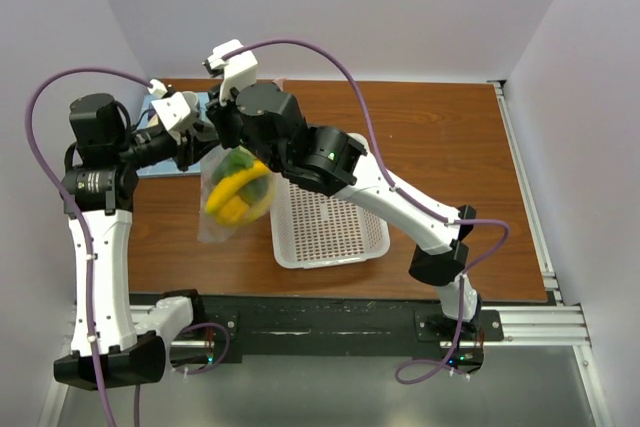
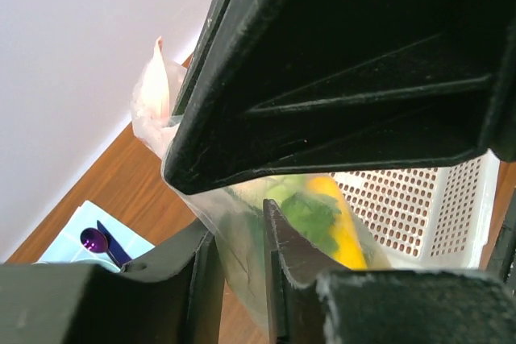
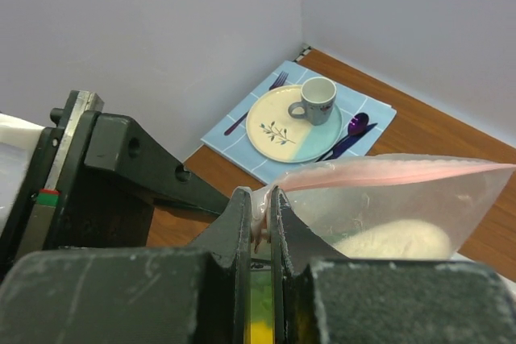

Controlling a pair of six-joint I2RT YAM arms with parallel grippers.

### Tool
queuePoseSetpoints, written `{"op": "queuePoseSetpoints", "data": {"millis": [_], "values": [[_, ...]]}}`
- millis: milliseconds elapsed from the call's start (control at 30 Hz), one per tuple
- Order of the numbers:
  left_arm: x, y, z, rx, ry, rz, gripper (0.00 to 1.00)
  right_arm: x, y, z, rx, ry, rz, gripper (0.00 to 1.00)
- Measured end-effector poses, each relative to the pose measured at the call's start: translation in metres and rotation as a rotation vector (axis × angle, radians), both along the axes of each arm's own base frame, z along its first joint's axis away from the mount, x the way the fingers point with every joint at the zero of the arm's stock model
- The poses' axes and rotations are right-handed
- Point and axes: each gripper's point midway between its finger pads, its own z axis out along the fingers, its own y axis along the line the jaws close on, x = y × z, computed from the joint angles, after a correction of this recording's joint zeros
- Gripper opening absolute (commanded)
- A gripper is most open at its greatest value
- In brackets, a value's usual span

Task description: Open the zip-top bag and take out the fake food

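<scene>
Glossy clr plastic bag [image 1: 215, 222], wood tbl [image 1: 450, 137]

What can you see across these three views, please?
bag: one, clear with pink zipper strip, held above the table
toy food: several pieces, yellow and green, inside the bag
basket: one, white, on the table
mat: one, light blue, far left corner
plate: one, cream, on the mat
cup: one, white, on the plate
spoon: one, purple, beside the plate
table: one, brown wood
left gripper: one, black, fingers astride the bag
right gripper: one, black, pinching the bag's strip
</scene>
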Motion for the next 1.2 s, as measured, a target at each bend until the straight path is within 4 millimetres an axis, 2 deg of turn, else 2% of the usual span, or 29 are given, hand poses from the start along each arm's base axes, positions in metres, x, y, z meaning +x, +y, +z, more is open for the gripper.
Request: {"op": "queuePoseSetpoints", "data": {"millis": [100, 133, 167, 200, 300, 367, 467, 667, 733, 833, 967, 1067, 1133, 1200], "values": [[0.001, 0.000, -0.002, 0.001, 0.006, 0.000, 0.27, -0.003, 0.004, -0.002, 0.003, 0.010, 0.021, 0.08], [0.001, 0.000, -0.002, 0.001, 0.009, 0.000, 0.24, -0.003, 0.005, -0.004, 0.003, 0.014, 0.029, 0.10], [0.000, 0.000, -0.003, 0.000, 0.014, 0.000, 0.15, -0.004, 0.006, -0.005, 0.003, 0.019, 0.036, 0.16], [0.000, 0.000, -0.004, -0.001, 0.017, 0.000, 0.01, -0.005, 0.008, -0.006, 0.003, 0.023, 0.046, 0.38], [0.001, 0.001, -0.010, 0.007, 0.029, 0.005, 0.00, -0.007, 0.012, -0.012, 0.003, 0.037, 0.061, 0.88], [-0.001, 0.004, -0.014, 0.010, 0.042, 0.006, 0.00, 0.004, 0.005, -0.014, 0.007, 0.041, 0.024, 0.98], [-0.002, 0.007, -0.022, 0.051, 0.038, 0.003, 0.00, 0.018, -0.009, -0.023, -0.029, 0.027, -0.003, 0.99], [-0.007, 0.011, -0.053, 0.143, 0.091, -0.035, 0.00, 0.012, -0.033, -0.050, -0.105, -0.009, 0.052, 0.99], [-0.009, 0.013, -0.062, 0.171, 0.119, -0.051, 0.00, 0.006, -0.048, -0.057, -0.127, -0.035, 0.095, 0.99], [-0.010, 0.017, -0.072, 0.213, 0.148, -0.073, 0.00, 0.003, -0.080, -0.067, -0.148, -0.080, 0.155, 0.99], [-0.012, 0.019, -0.078, 0.248, 0.161, -0.102, 0.00, 0.006, -0.118, -0.065, -0.135, -0.129, 0.203, 0.97], [-0.015, 0.018, -0.078, 0.260, 0.153, -0.129, 0.00, -0.001, -0.118, -0.049, -0.103, -0.183, 0.280, 0.93], [-0.018, 0.016, -0.077, 0.267, 0.127, -0.152, 0.00, -0.013, -0.108, -0.043, -0.089, -0.225, 0.364, 0.90], [-0.021, 0.012, -0.073, 0.271, 0.079, -0.183, 0.00, -0.022, -0.097, -0.045, -0.093, -0.254, 0.442, 0.85]]}}
